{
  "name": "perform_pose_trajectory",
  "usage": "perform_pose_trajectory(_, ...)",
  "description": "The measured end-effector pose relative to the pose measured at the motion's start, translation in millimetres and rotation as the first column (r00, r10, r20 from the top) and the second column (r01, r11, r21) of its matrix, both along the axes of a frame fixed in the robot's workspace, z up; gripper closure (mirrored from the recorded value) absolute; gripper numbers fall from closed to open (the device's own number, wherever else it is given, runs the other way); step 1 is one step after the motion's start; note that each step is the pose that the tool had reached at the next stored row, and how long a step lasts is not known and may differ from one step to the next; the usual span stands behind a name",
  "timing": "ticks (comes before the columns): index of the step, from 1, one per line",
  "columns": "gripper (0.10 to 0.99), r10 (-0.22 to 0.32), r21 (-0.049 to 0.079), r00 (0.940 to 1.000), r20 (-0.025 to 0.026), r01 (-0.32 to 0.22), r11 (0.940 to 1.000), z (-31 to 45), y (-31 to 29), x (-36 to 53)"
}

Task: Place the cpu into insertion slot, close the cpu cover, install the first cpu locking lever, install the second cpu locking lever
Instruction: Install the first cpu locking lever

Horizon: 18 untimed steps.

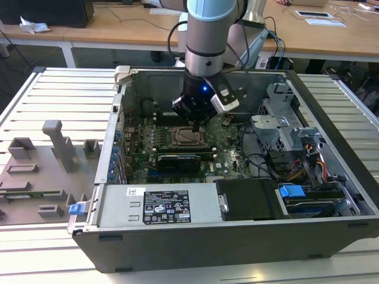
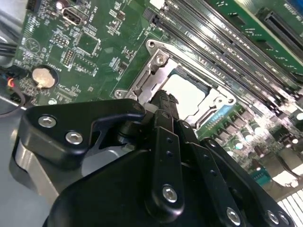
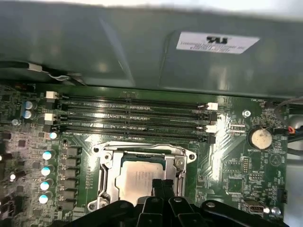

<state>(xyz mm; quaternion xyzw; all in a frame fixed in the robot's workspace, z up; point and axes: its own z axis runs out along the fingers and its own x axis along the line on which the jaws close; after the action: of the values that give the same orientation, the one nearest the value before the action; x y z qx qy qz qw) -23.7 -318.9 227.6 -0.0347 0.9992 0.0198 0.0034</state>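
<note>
1. Black metal sits nearest us: the pincer [image 3: 162,185] has its fingers drawn narrow, almost touching, with nothing between them that we can see. Its tips hang over the near edge of the socket.
2. Just past the tips lies the cpu [image 3: 138,176], flat in the insertion slot [image 1: 188,136]. Its grey top shows through the window of the cpu cover [image 3: 106,176].
3. We judge the cover to be down around the chip, so the work in hand is the closing and latching. Whether either lever is hooked we cannot tell.
4. To do this well we would use the narrowed tips as one blunt pusher. We would bear on the silvery frame, never on the chip's top, and press straight without sliding.
5. Farther off run the memory slots [image 3: 132,118], and beyond them the case wall [image 3: 118,52]. We would hold any sideways travel well short of those.
</note>
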Motion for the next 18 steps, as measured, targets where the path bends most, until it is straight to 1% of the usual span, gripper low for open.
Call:
perform_pose_trajectory(2, 0.98, 0.0, 0.0, 1.0, 0.0, 0.0, 1.0, 9.1, 0.0, 0.0)
perform_pose_trajectory(4, 0.98, 0.0, 0.0, 1.0, 0.0, 0.0, 1.0, 16.5, 0.0, 0.0)
perform_pose_trajectory(5, 0.98, 0.0, 0.0, 1.0, 0.0001, 0.0, 1.0, 24.7, 0.0, 0.0)
perform_pose_trajectory(6, 0.98, 0.0, 0.0, 1.0, -0.0001, 0.0, 1.0, 29.8, 0.0, 0.0)
perform_pose_trajectory(8, 0.98, 0.0, -0.001, 1.0, 0.0, 0.0, 1.0, 38.2, 0.0, 0.0)
perform_pose_trajectory(9, 0.98, 0.0, -0.001, 1.0, 0.0001, 0.0, 1.0, 40.8, 0.1, 0.0)
perform_pose_trajectory(11, 0.98, 0.0, -0.001, 1.0, 0.0, 0.0, 1.0, 44.0, 0.0, 0.0)
perform_pose_trajectory(18, 0.98, 0.0, -0.001, 1.0, 0.0, 0.0, 1.0, 44.5, 0.0, 0.0)
